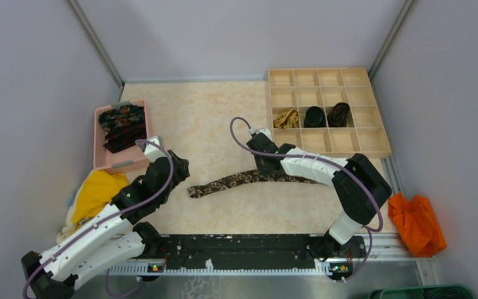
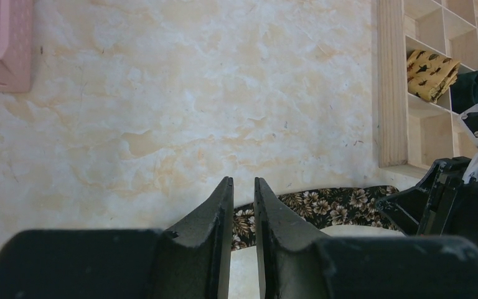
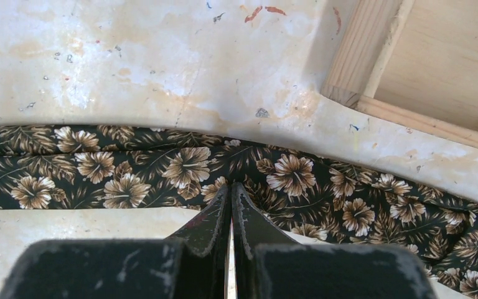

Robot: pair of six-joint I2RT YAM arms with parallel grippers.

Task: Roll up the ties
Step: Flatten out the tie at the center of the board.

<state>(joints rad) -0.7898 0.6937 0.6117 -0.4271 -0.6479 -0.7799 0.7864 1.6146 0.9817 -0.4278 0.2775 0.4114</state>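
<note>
A black-brown floral tie (image 1: 230, 182) lies flat across the middle of the table, running left to right. My right gripper (image 1: 266, 167) is down near its middle. In the right wrist view the jaws (image 3: 231, 185) are shut and pinch a crease of the tie (image 3: 124, 168). My left gripper (image 1: 179, 167) hovers just beyond the tie's left end. In the left wrist view its jaws (image 2: 243, 182) stand a narrow gap apart and empty, with the tie (image 2: 336, 202) showing below them. More dark ties (image 1: 122, 124) lie piled in the pink basket (image 1: 99, 156).
A wooden grid box (image 1: 267, 106) stands at the back right with three rolled ties in its cells: golden-tan (image 1: 286, 118), black (image 1: 314, 116), dark brown (image 1: 339, 114). A yellow cloth (image 1: 96, 193) lies at the left and an orange cloth (image 1: 417, 221) at the right.
</note>
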